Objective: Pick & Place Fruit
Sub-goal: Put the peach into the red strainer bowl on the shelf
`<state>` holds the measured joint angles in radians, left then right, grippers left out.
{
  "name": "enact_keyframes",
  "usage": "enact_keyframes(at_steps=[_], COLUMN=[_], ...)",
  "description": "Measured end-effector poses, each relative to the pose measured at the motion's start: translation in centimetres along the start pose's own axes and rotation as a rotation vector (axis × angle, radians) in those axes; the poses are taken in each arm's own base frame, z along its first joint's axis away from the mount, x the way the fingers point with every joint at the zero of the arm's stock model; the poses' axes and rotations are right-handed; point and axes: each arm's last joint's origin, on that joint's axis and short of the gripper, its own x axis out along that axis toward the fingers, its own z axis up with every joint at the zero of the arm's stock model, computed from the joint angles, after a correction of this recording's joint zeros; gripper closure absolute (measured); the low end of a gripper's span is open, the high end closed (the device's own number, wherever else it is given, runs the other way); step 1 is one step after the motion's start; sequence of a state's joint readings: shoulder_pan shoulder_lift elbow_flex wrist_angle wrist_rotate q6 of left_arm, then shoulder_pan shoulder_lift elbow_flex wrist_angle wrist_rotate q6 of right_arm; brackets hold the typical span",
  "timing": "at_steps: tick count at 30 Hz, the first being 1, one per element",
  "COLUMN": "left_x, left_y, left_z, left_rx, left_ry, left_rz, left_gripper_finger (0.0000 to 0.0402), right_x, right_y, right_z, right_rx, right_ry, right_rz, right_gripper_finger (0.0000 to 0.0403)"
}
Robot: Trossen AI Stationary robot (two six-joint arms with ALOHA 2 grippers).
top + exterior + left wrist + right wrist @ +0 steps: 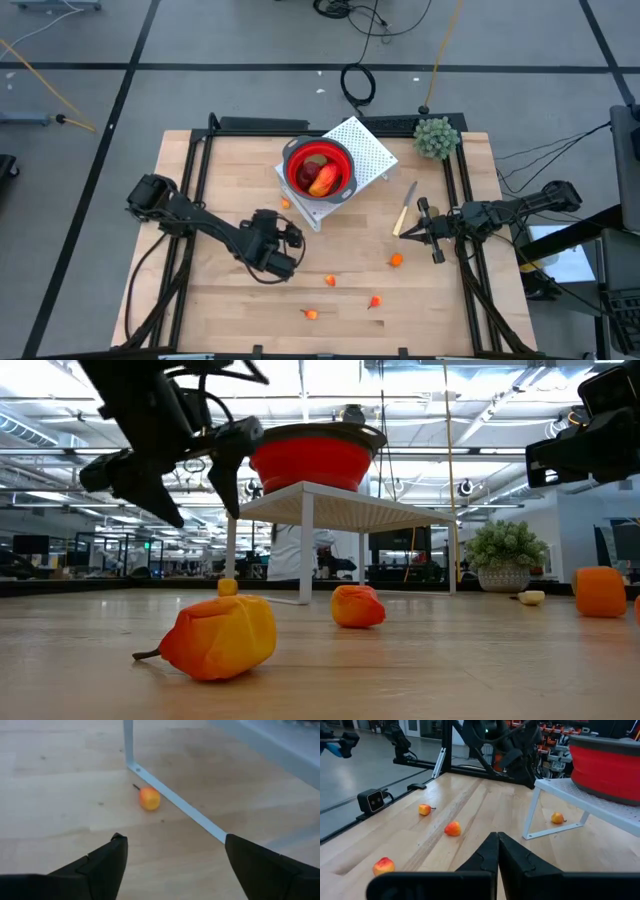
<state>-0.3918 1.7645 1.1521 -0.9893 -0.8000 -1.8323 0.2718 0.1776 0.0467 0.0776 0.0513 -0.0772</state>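
Red bowl (318,166) sits on a white rack (368,150) at about 12 o'clock from table centre. Inside it, a red-and-yellow long piece (322,183) with long axis running roughly 1 to 7 o'clock, plus dark red balls (309,170) and a brown oval (316,159).

Loose orange bits on the wood: one (285,203) just beside the rack's foot at 7 o'clock of the bowl, others at (330,281), (311,314), (375,301) and (396,260), spread toward 5–6 o'clock of the table. Too small in the high view to give any axis.

Left gripper (291,238) is at 7 o'clock of the bowl, fingers spread wide, nothing between them. Right gripper (410,233) is at 3 o'clock of the table, fingers pressed together, empty, next to the knife (405,208).

Low view alone shows the nearest bit (218,639) lying on its side, stem pointing 9 o'clock, and the bowl raised off the table on the rack. Left wrist view alone shows the bit (149,799) by the rack foot with a thin stem, apart from the fingers (105,865). Right wrist view shows the closed fingers (496,857) and four bits beyond. Plant (436,137) stands at the table's 2 o'clock corner
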Motion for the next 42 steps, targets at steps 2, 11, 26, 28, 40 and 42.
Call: enact_keyframes(at_steps=[2,11,26,28,40,42], left_x=[0.3,3.2,6.3,6.6,7.8,8.2], left_y=[0.4,1.9,1.4,1.4,1.8,2.2], left_z=[-0.3,-2.4,-1.1,-0.8,-0.3,-0.5], left_rx=[0.027,0.093,0.282,0.284,0.291,0.269], left_ry=[-0.011,-0.006,-0.049,-0.047,-0.026,-0.026], left_rz=[0.004,-0.062,-0.098,-0.089,-0.071,-0.074], left_gripper_finger=[0.0060,0.0055,0.0055,0.0055,0.0055,0.0055], right_x=[0.0,0.0,0.0,0.0,0.0,0.0], right_y=[0.0,0.0,0.0,0.0,0.0,0.0], right_z=[0.0,0.0,0.0,0.0,0.0,0.0], right_rx=[-0.018,-0.041,-0.040,-0.040,-0.040,-0.040], right_ry=[0.000,0.000,0.000,0.000,0.001,0.004], right_rz=[0.000,-0.002,-0.003,-0.004,-0.004,-0.003], right_gripper_finger=[0.0403,0.0403,0.0403,0.0403,0.0403,0.0403])
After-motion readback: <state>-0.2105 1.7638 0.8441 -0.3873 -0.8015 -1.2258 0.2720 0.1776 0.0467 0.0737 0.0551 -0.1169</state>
